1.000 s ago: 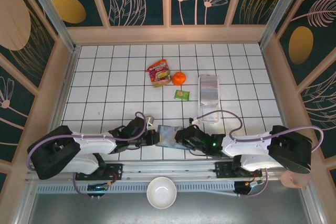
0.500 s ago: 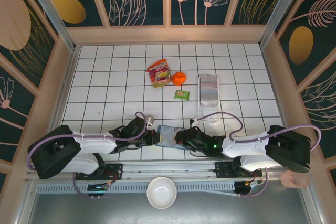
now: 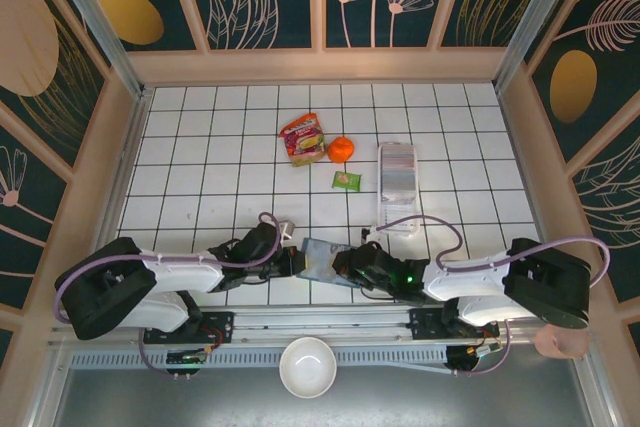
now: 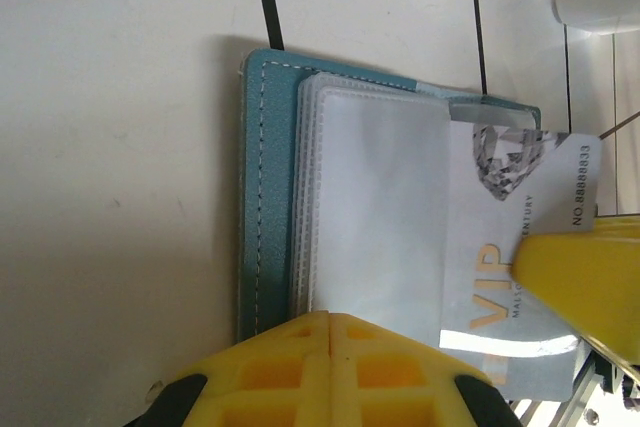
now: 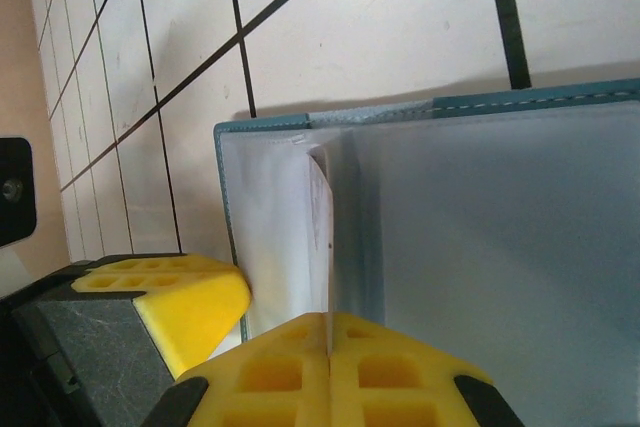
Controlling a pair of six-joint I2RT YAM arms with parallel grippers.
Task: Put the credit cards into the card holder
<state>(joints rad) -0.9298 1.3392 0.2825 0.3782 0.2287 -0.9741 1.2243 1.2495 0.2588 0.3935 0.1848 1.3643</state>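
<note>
The left gripper (image 4: 330,322) has its two yellow fingers pressed together with only a seam between them, their tips on the lower edge of the clear sleeves (image 4: 375,217); whether they pinch a sleeve or merely press on it cannot be told. The sleeves lie stacked inside the open holder (image 4: 262,197), whose teal cover with pale stitching shows along their left side, flat on the white tiles. To the right of the sleeves a silver card (image 4: 500,237) marked VIP lies slanted, its upper left corner under a clear sleeve edge and its lower right part under a yellow finger (image 4: 585,287) of the other arm. In the right wrist view the right gripper (image 5: 328,319) is clamped on the card, which runs edge-on as a thin white sheet up from the seam between the fingers into the holder's pale interior; a finger (image 5: 170,297) of the left arm sits at the lower left, just beside the holder's corner. From above, the holder lies in the lower middle of the frame, on the table (image 3: 200,182) near its lower edge, with one gripper touching it from each side. Well apart, in the upper middle, lie a red packet (image 3: 303,138) and an orange (image 3: 341,149) side by side, a small green packet (image 3: 347,180) below them, and a clear tray (image 3: 397,187) to the right. A white bowl (image 3: 307,366) sits at the bottom centre, off the tiles
</note>
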